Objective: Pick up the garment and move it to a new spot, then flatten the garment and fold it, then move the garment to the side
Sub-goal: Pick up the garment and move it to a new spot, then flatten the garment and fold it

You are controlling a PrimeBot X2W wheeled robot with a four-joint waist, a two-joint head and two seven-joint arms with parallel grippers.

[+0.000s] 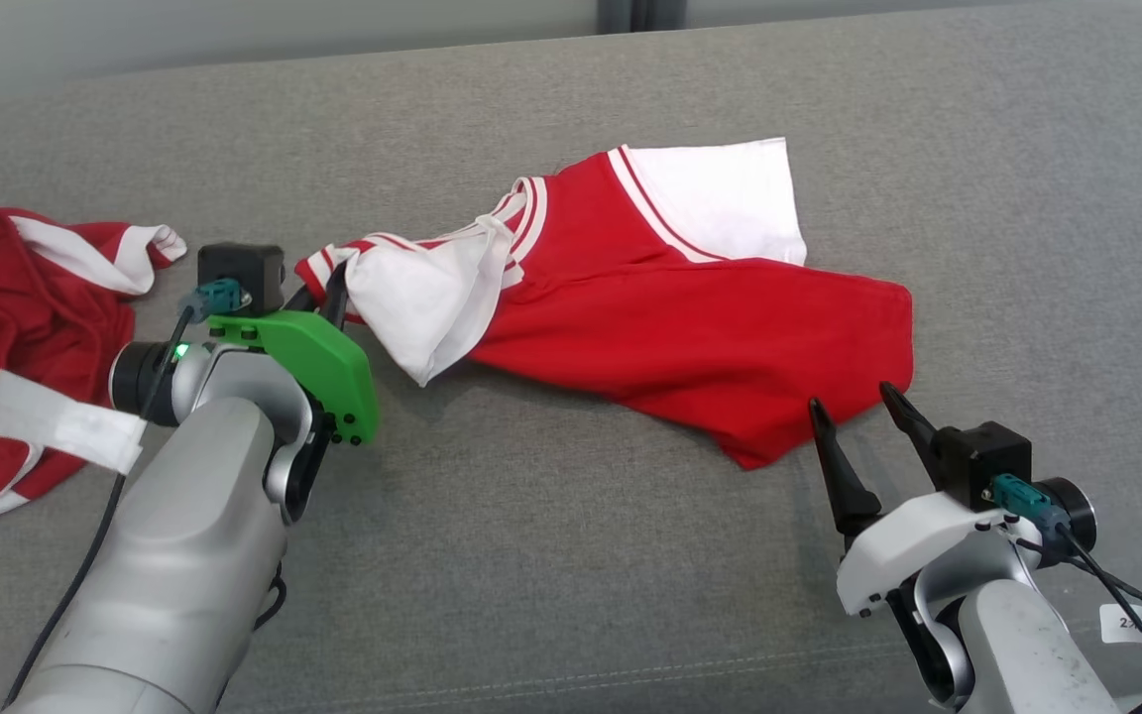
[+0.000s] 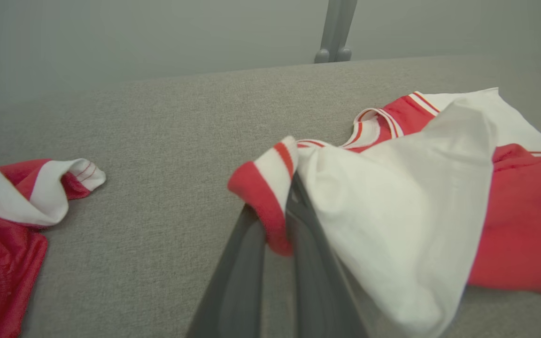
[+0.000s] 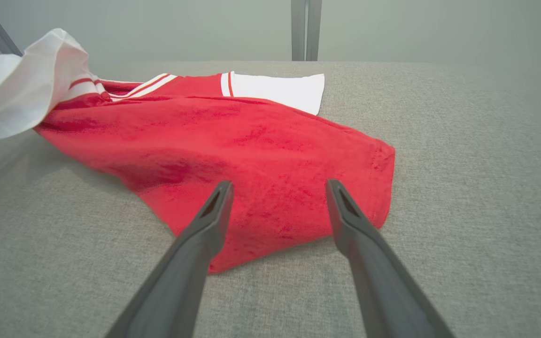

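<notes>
The garment point(image 1: 670, 327) is a red shirt with white sleeves and striped shoulder seams, lying crumpled across the middle of the grey surface point(image 1: 551, 555). My left gripper point(image 1: 328, 288) is shut on the striped shoulder seam of its left sleeve, lifting that white sleeve off the surface. In the left wrist view the seam point(image 2: 270, 188) is pinched between the two dark fingers of the left gripper point(image 2: 280, 220). My right gripper point(image 1: 854, 407) stands open just short of the garment's lower red corner. The right wrist view has the red hem point(image 3: 275, 188) of the garment between the spread fingers of the right gripper point(image 3: 277, 192).
A second red and white garment point(image 1: 6, 337) lies bunched at the left edge of the grey surface, also seen at the left of the left wrist view as the second garment point(image 2: 12, 220). A pale wall and a grey post point(image 3: 305, 28) stand behind the surface.
</notes>
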